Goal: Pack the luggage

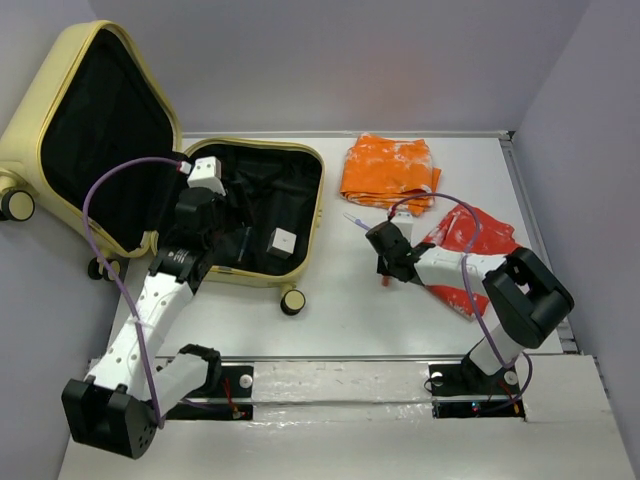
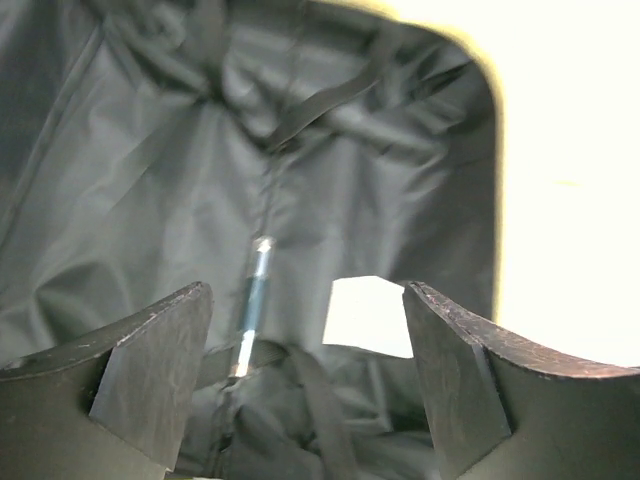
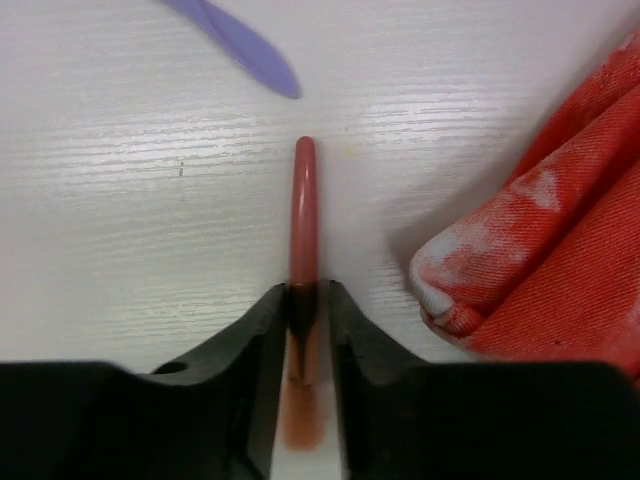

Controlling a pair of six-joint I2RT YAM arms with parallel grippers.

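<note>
Pale yellow hard-shell suitcase (image 1: 25,150) at far-left corner looks partly packed; left gripper (image 2: 305,320) gapes empty inside, right gripper (image 3: 303,295) pinches thin red stick (image 3: 303,210); orange cloth (image 1: 388,172), red cloth (image 1: 480,235) unpacked.

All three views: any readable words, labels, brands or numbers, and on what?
None can be read. The luggage, the white box inside it, the orange cloth and the red stick held by the right gripper show no print.
</note>
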